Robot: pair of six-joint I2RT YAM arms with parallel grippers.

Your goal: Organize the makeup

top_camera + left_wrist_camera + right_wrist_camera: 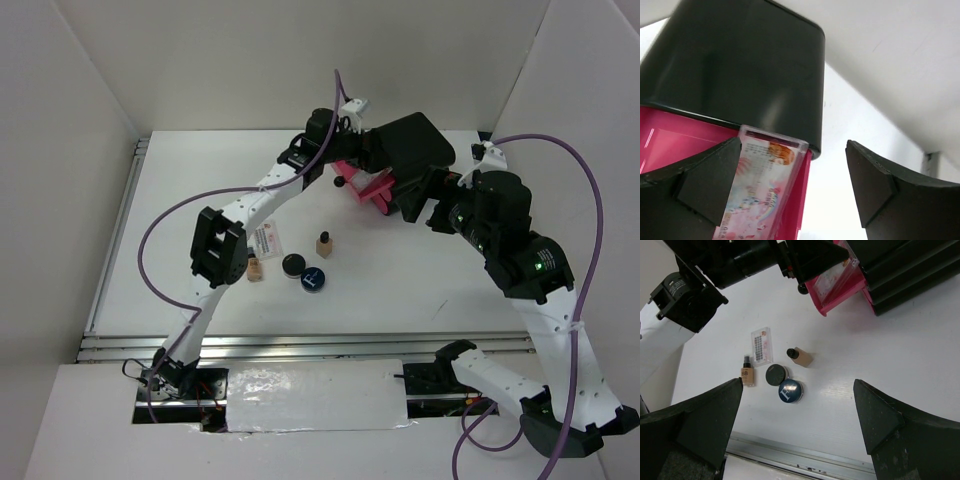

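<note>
My left gripper (792, 187) is spread wide and clamps nothing. A pinkish-white flat sachet (765, 185) in clear wrap stands on edge just inside the finger (705, 185) at the left of my wrist view. Whether it touches the pad I cannot tell, and the frame cuts off its lower end. It sits in the open pink drawer (670, 145) of the black plastic box (740, 65), whose rounded body fills the space beyond the jaws. From above, this gripper is hard to pick out against the dark box, and my arm covers much of the drawer.

My right gripper (797, 425) is also wide open and holds nothing, hanging over the white table (880, 365). Ahead of its jaws, nearer the left side of that view, lie five more items:
- a second sachet (761, 345), lying flat
- a tan bottle (746, 374) with a black cap, marked BB, on its side just beside the sachet
- a black round compact (775, 375)
- a dark-blue round compact (790, 391) with a white letter, just beside the black one
- a second tan bottle (801, 356) — upright or tilted, I cannot tell from here
</note>
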